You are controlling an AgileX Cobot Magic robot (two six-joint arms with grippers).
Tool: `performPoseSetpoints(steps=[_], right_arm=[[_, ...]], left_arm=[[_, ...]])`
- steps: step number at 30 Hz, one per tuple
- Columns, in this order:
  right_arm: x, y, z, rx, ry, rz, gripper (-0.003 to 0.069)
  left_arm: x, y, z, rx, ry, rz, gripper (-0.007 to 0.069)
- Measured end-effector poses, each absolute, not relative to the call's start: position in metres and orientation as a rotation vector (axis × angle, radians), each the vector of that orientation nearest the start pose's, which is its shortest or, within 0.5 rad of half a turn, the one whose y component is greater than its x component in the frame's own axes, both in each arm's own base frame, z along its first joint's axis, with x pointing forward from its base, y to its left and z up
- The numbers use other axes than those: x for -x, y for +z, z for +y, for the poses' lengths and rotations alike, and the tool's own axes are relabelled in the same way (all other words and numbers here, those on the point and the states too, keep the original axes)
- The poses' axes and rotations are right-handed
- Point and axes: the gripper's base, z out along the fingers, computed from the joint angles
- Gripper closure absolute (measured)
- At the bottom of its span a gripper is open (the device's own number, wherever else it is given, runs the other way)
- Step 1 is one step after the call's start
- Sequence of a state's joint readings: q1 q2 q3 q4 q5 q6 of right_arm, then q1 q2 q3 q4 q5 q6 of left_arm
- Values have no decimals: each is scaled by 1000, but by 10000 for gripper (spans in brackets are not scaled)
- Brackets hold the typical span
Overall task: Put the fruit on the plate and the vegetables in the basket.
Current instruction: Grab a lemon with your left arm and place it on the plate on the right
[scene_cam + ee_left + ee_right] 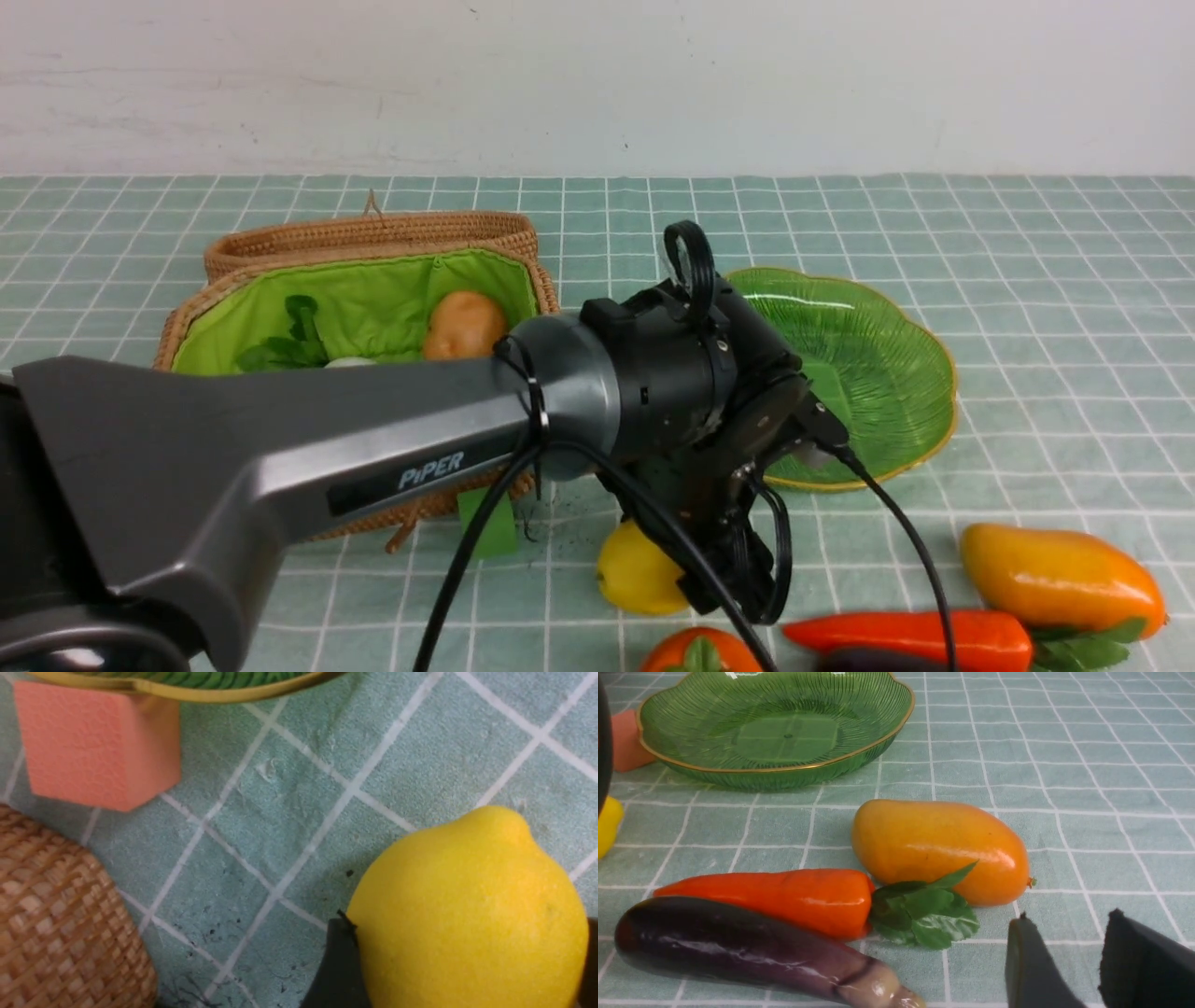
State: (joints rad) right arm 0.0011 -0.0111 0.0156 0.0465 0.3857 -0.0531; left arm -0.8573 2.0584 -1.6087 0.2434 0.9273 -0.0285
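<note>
My left gripper (724, 569) reaches down in front of the plate (938, 373) with its jaws on both sides of the yellow lemon (467, 905), which rests on the cloth. The basket (187, 308) stands open at the left and holds the brown potato (464, 324) and the white radish (350, 361) with green leaves. Near the front right lie the mango (938, 849), carrot (775, 898) and eggplant (738, 947); the persimmon (700, 651) is at the front edge. My right gripper (1066, 919) hovers open beside the mango, holding nothing. The plate is bare.
A pink cube (98, 746) sits between the basket's corner (56, 914) and the plate's rim (210, 693). A green cube (490, 523) stands against the basket's front wall. The left arm's body hides the basket's front right part in the front view.
</note>
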Motion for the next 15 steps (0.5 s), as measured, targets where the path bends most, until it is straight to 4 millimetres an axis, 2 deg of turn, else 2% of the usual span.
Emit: performPoseSetpoints(steps=[5, 9, 11, 12, 13, 15], right_arm=[[-52, 174, 2, 22, 10, 1873, 417], [-52, 174, 2, 22, 10, 1873, 417], [-52, 174, 2, 22, 10, 1873, 417], [-52, 174, 2, 22, 11, 1873, 417], [-52, 174, 2, 22, 11, 1873, 417], [-52, 174, 2, 22, 11, 1873, 417]], left_arm=[[-313, 228, -310, -1183, 57, 2454, 61], [-338, 289, -308, -978, -133, 2358, 61], [-350, 307, -308, -896, -222, 2313, 61], [-362, 317, -308, -827, -297, 2271, 61], [-363, 318, -308, -818, -306, 2264, 61], [-386, 318, -310, -724, -396, 2211, 61]])
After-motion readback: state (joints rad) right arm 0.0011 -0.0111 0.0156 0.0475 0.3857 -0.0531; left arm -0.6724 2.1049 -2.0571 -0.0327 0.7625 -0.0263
